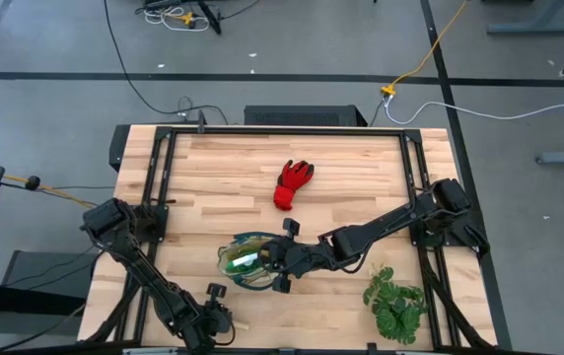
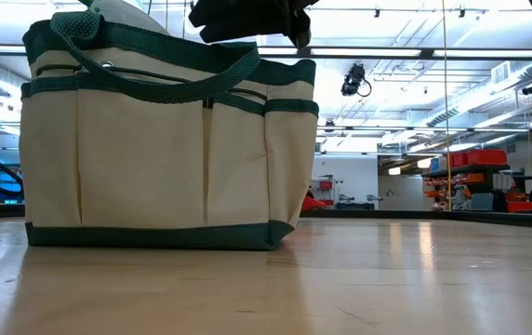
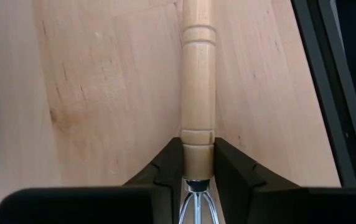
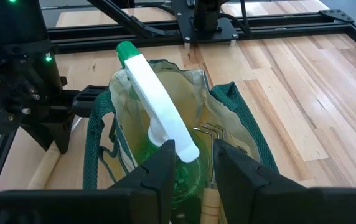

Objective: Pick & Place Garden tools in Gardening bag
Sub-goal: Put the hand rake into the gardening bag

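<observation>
The cream gardening bag with green trim [image 2: 154, 158] stands near the table's front, also in the high view [image 1: 239, 241]. My right gripper [image 4: 195, 149] hovers over its open mouth [image 4: 228, 93], part open, and the green spray bottle with the white nozzle [image 4: 159, 106] is in the bag. One wooden-handled rake [image 4: 208, 132] lies inside the bag. My left gripper [image 1: 218, 314] is at the table's front left, shut on the second rake [image 3: 198, 74]. The red glove [image 1: 294, 182] lies flat on the table behind the bag. The pruning shears are not in view. My left gripper pinches the rake's wooden handle at its metal end [image 3: 198, 149] between its two fingers. The handle runs straight on ahead of the fingers, close over the tabletop. I cannot tell whether it rests on the table. My right gripper holds nothing between its two fingers, slanting down from the table's right. The bottle is tilted, its nozzle tip [image 4: 126, 51] pointing away from the gripper, its lower part inside the bag.
A leafy green plant [image 1: 395, 301] lies at the front right, beside my right arm [image 1: 381, 227]. Dark frame rails [image 1: 164, 177] run along the table's left and right sides. Bare wood shows at the far left and far right of the glove.
</observation>
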### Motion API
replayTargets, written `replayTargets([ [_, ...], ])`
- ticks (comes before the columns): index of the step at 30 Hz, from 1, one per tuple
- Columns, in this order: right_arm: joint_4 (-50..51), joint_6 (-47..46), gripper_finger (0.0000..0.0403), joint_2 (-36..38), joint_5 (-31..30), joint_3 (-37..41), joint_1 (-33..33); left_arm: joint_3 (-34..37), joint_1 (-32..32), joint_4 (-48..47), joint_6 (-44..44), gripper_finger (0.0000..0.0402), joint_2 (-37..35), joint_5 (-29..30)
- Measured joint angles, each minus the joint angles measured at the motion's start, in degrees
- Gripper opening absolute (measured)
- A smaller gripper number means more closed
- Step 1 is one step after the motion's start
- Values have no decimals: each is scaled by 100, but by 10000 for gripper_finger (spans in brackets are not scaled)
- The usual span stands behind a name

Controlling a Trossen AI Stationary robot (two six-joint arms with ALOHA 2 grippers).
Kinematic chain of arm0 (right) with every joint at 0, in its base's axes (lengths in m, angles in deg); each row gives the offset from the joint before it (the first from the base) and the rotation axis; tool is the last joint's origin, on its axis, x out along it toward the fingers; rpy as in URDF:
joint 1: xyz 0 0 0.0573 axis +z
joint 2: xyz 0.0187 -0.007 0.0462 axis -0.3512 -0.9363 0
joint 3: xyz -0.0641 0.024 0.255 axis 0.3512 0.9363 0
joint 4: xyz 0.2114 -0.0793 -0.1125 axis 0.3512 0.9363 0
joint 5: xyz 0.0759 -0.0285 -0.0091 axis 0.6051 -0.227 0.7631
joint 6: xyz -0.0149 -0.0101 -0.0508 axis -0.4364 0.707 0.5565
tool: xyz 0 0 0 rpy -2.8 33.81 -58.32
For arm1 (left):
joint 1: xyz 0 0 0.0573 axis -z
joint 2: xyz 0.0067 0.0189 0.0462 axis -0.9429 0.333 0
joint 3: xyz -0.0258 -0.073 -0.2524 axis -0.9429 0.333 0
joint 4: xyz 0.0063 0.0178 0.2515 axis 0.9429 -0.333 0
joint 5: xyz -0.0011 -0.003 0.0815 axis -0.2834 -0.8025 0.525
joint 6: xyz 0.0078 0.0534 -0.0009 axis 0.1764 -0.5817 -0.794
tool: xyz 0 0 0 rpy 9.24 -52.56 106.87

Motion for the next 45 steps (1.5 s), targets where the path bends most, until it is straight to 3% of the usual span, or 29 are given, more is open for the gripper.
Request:
replayTargets([
  [12, 2, 42, 112, 0, -2, 0, 0, -40, -9, -219, -4, 73, -128, 52],
  [26, 37, 62, 112, 65, -2, -2, 0, -1413, 83, -2038, 0, 73, -175, 513],
  [33, 108, 63, 112, 239, -4, -2, 1, -2403, 283, -3526, -2, 73, -179, 1324],
  [40, 265, 33, 112, 378, -2, -2, 2, -3305, 478, -4546, -281, 73, -195, 2595],
  [45, 314, 13, 112, 382, 17, -4, 13, -3510, 533, -5074, -208, 73, -426, 3322],
])
